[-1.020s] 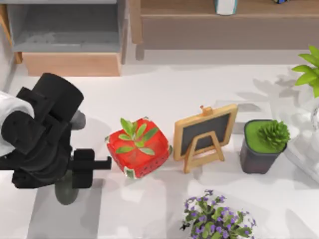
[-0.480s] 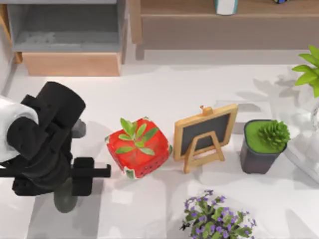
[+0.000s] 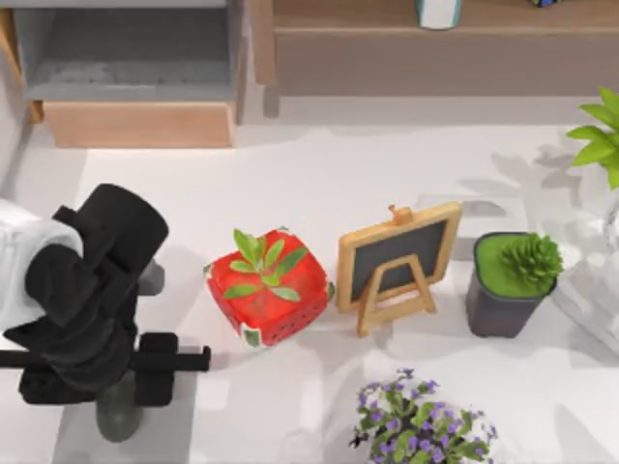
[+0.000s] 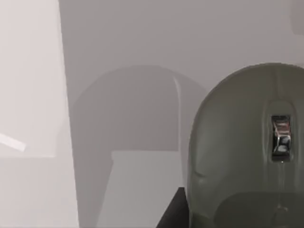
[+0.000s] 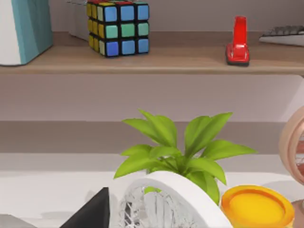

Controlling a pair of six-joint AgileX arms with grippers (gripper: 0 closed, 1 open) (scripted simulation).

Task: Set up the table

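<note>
With my left gripper point(image 3: 121, 387) over the mouse point(image 4: 247, 152) on the pad point(image 3: 73, 425), jaw state unclear, I risk nudging it onto the table point(image 3: 319, 184).

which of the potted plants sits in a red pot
The plant in the strawberry-like red pot, left of the small chalkboard. The succulent right of the chalkboard has a dark grey pot; the purple-flowered one shows no pot.
</note>
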